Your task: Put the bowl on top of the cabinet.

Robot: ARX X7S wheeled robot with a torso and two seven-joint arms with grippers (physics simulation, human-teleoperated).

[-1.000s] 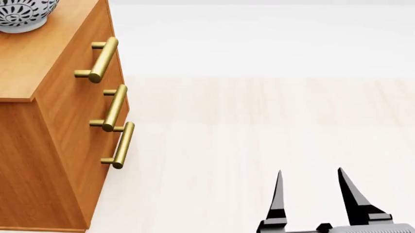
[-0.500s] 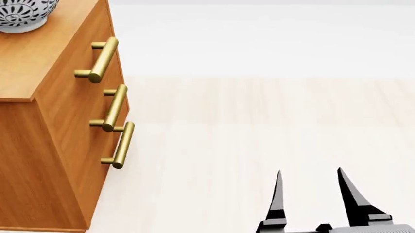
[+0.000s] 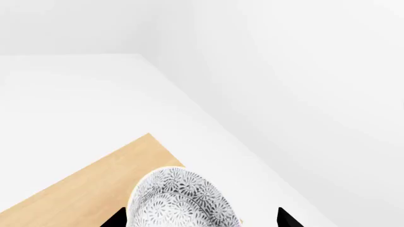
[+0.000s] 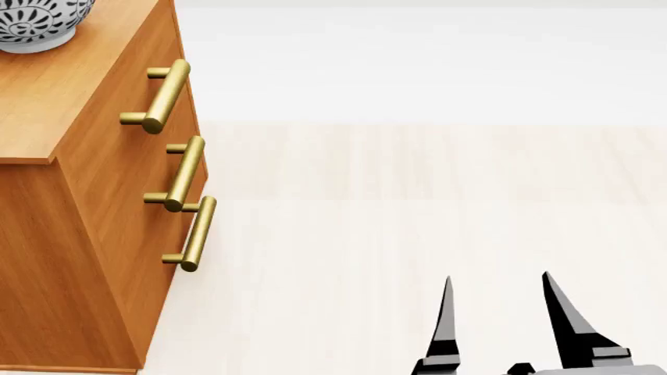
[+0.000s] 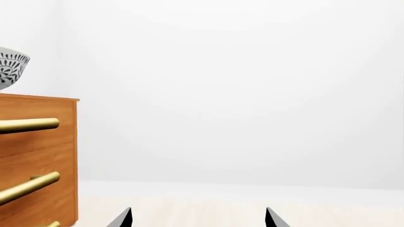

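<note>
The bowl (image 4: 42, 23), white with a dense grey floral pattern, stands upright on the top of the orange-brown cabinet (image 4: 83, 195), near its back left. In the left wrist view the bowl (image 3: 180, 201) rests on the cabinet top (image 3: 75, 189) between the two black tips of my left gripper (image 3: 200, 218). That gripper is open, with a gap showing beside the bowl. My right gripper (image 4: 495, 283) hangs open and empty over the floor, well right of the cabinet. The right wrist view shows the bowl (image 5: 11, 66) on the cabinet (image 5: 38, 151) from the side, past my right gripper (image 5: 197, 216).
Three brass bar handles (image 4: 162, 98) stick out from the cabinet front toward the open floor. Pale wooden floor (image 4: 438, 203) stretches right of the cabinet to a white wall (image 5: 240, 94). The cabinet top ends close to a wall corner (image 3: 189, 94).
Hardly anything differs. My right gripper sits a few pixels lower in the head view; the bowl and the cabinet have not moved.
</note>
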